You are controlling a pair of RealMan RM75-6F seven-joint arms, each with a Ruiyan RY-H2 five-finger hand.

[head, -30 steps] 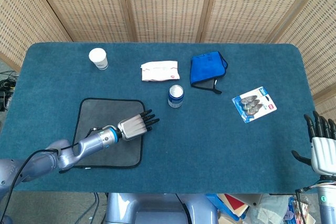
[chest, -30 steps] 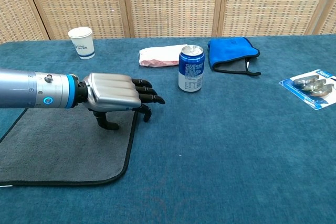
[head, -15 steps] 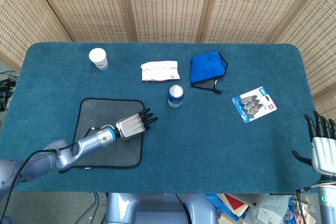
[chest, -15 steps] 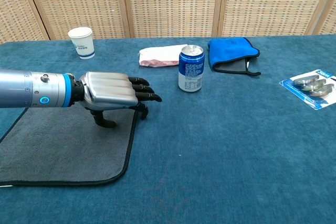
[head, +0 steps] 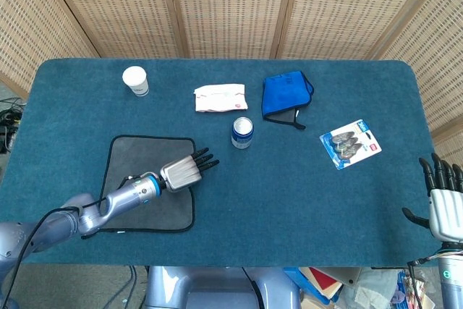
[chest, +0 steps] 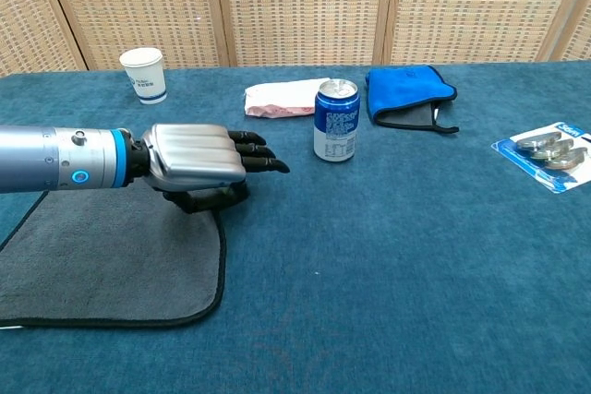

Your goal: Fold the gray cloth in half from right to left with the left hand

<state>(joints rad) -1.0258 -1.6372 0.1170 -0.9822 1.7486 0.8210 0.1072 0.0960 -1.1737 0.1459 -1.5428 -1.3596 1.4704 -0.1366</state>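
Observation:
The gray cloth (head: 137,171) with black trim lies flat on the blue table at the front left; the chest view shows the gray cloth (chest: 111,256) too. My left hand (head: 184,174) is over its right edge, near the far right corner. In the chest view the left hand (chest: 199,159) has its thumb curled under, pinching that edge, which is raised a little off the table. The other fingers point right. My right hand (head: 445,200) hangs off the table's right side, holding nothing, fingers spread upward.
A blue can (chest: 336,121) stands just right of the left hand. A paper cup (head: 135,80), a white packet (head: 220,98) and a blue pouch (head: 286,94) lie further back. A blister pack (head: 351,144) of three metal items sits to the right.
The left thumb has closed under the cloth's right edge, and that edge now lifts off the table and curls inward. The right hand has not moved.

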